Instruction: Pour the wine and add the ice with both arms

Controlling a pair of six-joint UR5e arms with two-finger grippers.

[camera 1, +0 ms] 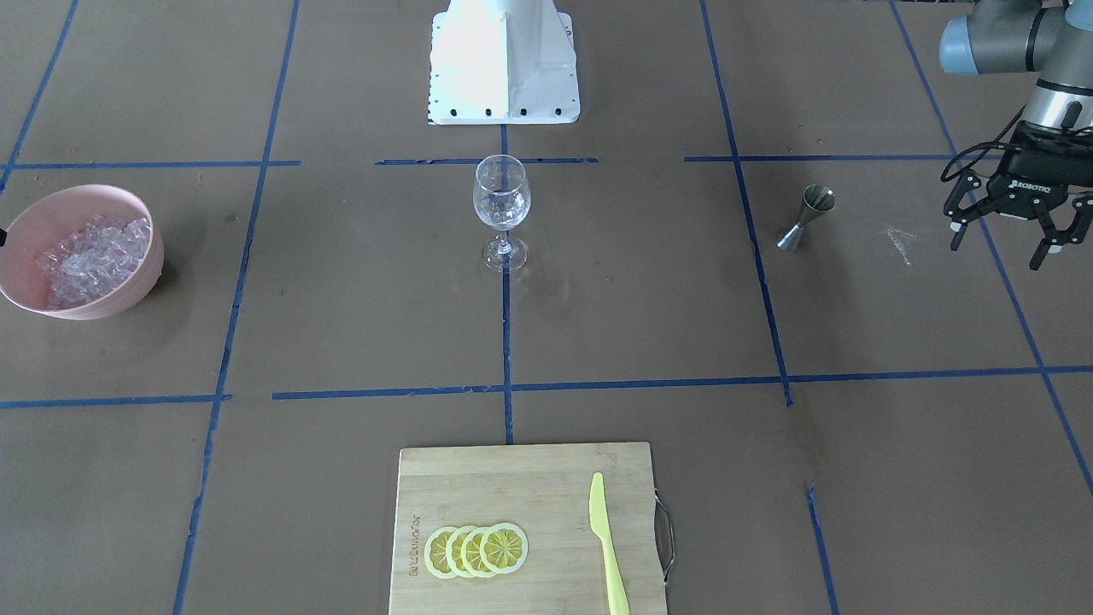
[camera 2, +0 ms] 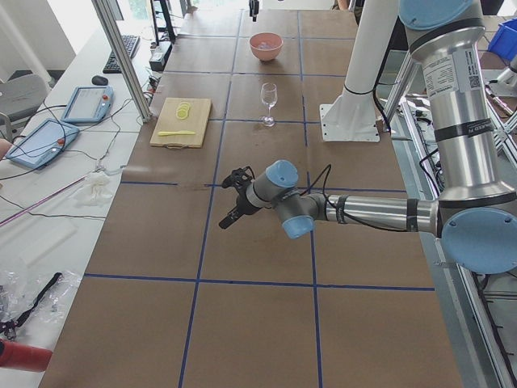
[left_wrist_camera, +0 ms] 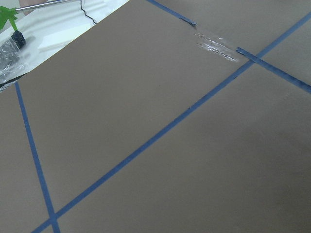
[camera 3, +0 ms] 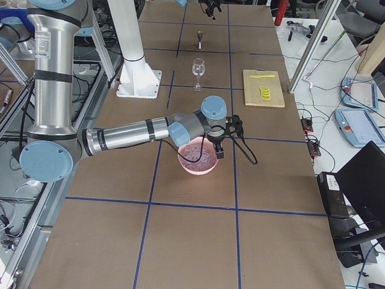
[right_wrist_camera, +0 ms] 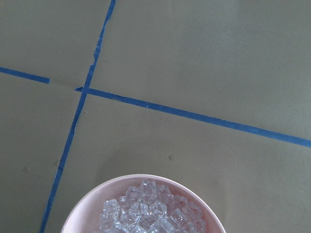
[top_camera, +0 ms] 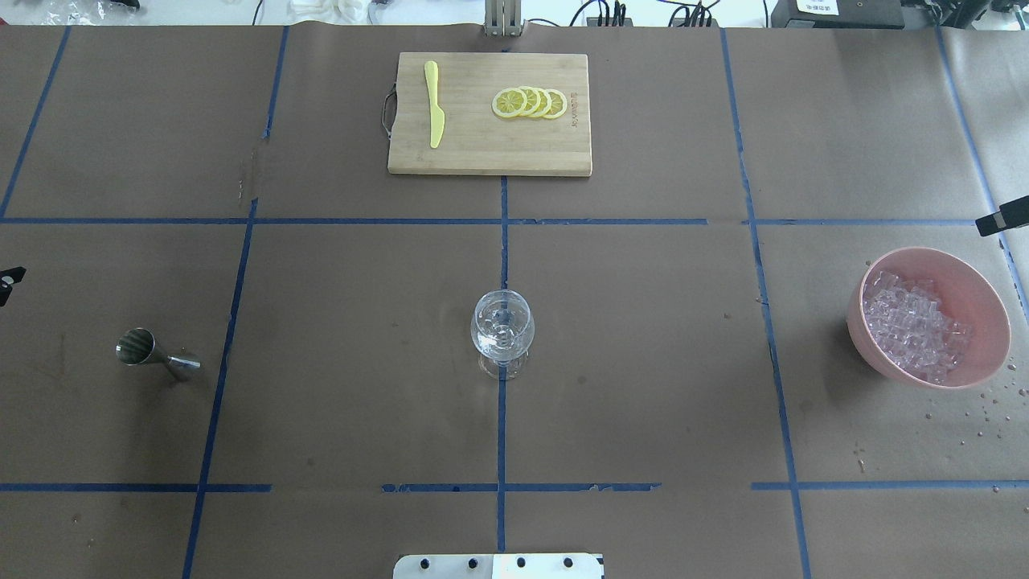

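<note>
A clear wine glass [camera 1: 501, 205] [top_camera: 502, 330] stands upright at the table's centre; I see no coloured liquid in it. Ice [camera 1: 90, 256] [top_camera: 912, 330] [right_wrist_camera: 146, 213] fills a pink bowl [camera 1: 128, 290] [top_camera: 985, 305]. No wine shows in any view. A steel jigger [camera 1: 807, 218] [top_camera: 153, 354] stands on the robot's left side. My left gripper [camera 1: 997, 252] hangs open and empty, outward of the jigger. In the exterior right view my right gripper [camera 3: 225, 137] hovers over the bowl's edge; it is open.
A bamboo cutting board [camera 1: 512, 478] [top_camera: 482, 153] lies at the table's far edge from the robot, with lemon slices [camera 1: 476, 549] and a yellow knife [camera 1: 606, 547] on it. The white base block [camera 1: 504, 60] is behind the glass. Water drops [top_camera: 977, 406] dot the paper by the bowl.
</note>
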